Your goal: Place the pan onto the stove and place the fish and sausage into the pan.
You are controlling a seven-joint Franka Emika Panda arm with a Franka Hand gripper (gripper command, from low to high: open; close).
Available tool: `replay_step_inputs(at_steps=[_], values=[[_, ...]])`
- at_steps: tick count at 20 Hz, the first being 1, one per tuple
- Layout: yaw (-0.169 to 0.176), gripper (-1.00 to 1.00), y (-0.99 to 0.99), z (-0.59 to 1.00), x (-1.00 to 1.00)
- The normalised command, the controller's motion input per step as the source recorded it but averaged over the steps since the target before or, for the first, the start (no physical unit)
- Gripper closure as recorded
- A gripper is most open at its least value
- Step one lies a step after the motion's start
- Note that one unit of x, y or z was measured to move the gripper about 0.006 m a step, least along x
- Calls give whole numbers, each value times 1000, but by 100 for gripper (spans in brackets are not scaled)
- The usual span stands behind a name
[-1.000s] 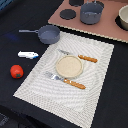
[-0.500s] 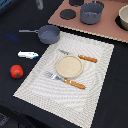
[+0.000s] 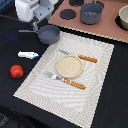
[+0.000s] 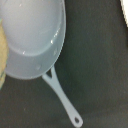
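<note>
Above the dark tabletop, the gripper (image 3: 36, 22) has swung in over the pan (image 3: 49, 34), still short of the stove (image 3: 107, 27), its jaws hidden, so grasping comes next.

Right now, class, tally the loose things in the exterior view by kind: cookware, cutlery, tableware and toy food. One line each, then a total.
Cookware: 2, pan, pot
Cutlery: 2, knife, fork
Tableware: 2, plate, bowl
Toy food: 2, fish, sausage
Total: 8
</note>
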Motion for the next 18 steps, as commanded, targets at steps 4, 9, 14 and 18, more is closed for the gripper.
replay_step_inputs(at_steps=[4,9,14,18], values=[[-18,-100,99,-457,-220],[-16,-100,26,-456,-219],[-1,-100,199,-429,-190],[0,-100,289,-406,-166]])
